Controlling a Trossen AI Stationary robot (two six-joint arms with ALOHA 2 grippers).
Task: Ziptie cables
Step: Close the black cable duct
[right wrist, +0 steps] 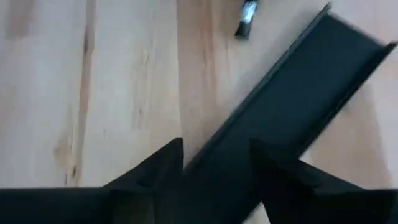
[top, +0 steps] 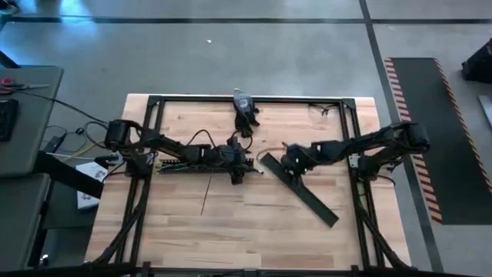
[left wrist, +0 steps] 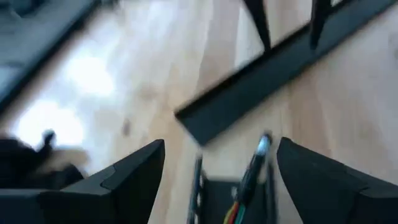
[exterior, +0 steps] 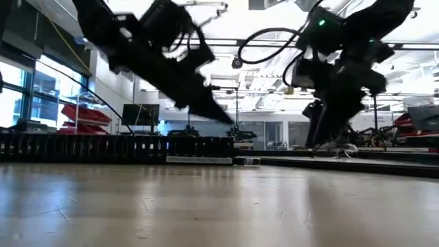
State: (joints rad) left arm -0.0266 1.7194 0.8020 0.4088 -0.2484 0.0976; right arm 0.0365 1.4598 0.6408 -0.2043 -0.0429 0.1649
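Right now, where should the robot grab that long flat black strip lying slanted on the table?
Probably near its upper end, where the right gripper already straddles the lid strip. Come straight down and pinch across the narrow width: it lies flat, so only its long side edges offer grip.

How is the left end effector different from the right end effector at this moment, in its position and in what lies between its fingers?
The left end effector sits near the table's middle over the comb-edged duct; the right end effector is over the flat black lid strip, which lies diagonally. Between the left fingers the cables show; the right fingers straddle the strip's edge. Both are open and low over the wooden table.
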